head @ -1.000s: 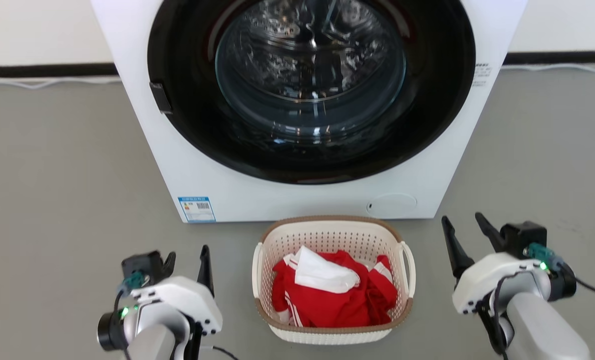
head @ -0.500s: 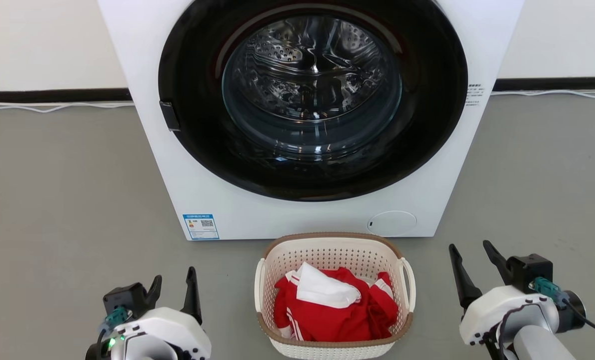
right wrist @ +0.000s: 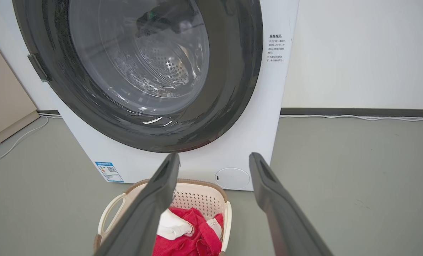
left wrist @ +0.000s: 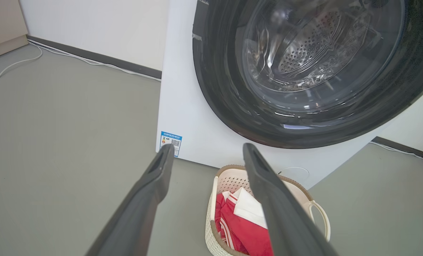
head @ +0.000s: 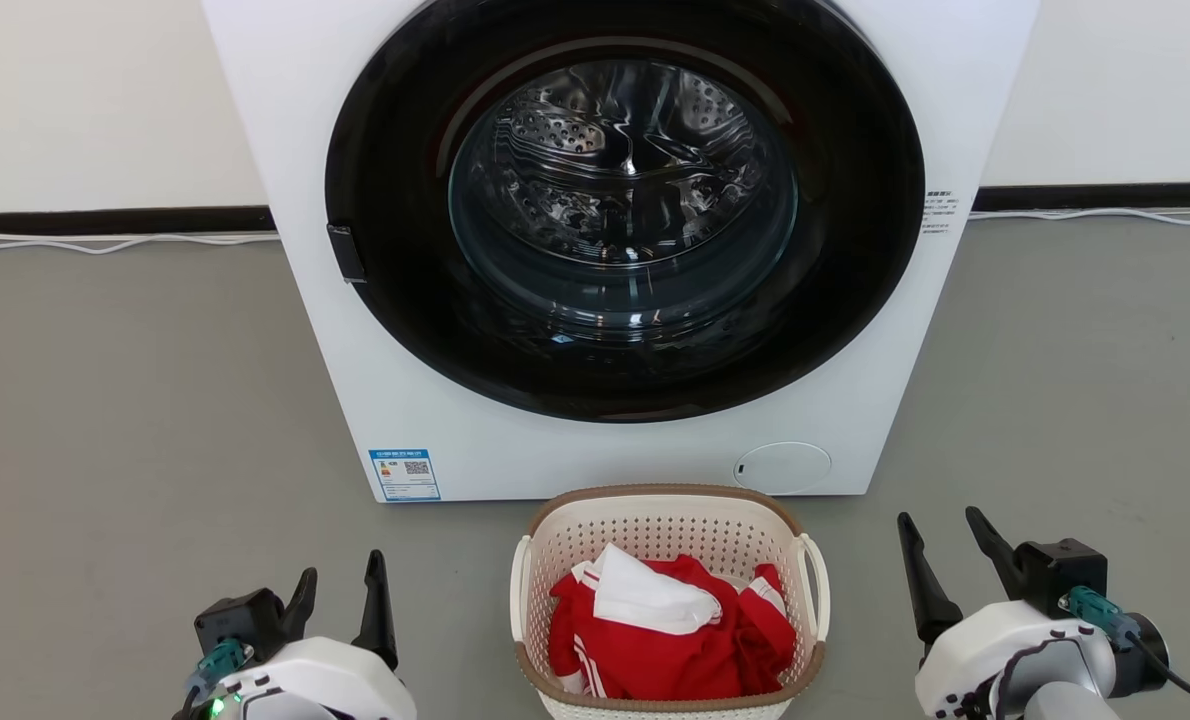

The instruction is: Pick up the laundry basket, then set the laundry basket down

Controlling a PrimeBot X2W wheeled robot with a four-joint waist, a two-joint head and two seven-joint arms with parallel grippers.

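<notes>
The laundry basket (head: pixel 655 525) stands on the grey floor (head: pixel 105 450), at 6 o'clock from the white front-loading washing machine (head: pixel 595 450) and just short of its front panel. Inside it lie a red garment with white stripes (head: pixel 685 655) and a white cloth (head: pixel 645 600) on top. In the head view the left gripper (head: pixel 341 568) sits at about 8 o'clock from the basket and the right gripper (head: pixel 936 517) at about 3 o'clock. Both are clear of the white loop handles, with their fingers spread wide and nothing between them. A blue label (head: pixel 404 474) is on the machine's lower corner at 7 o'clock.
</notes>
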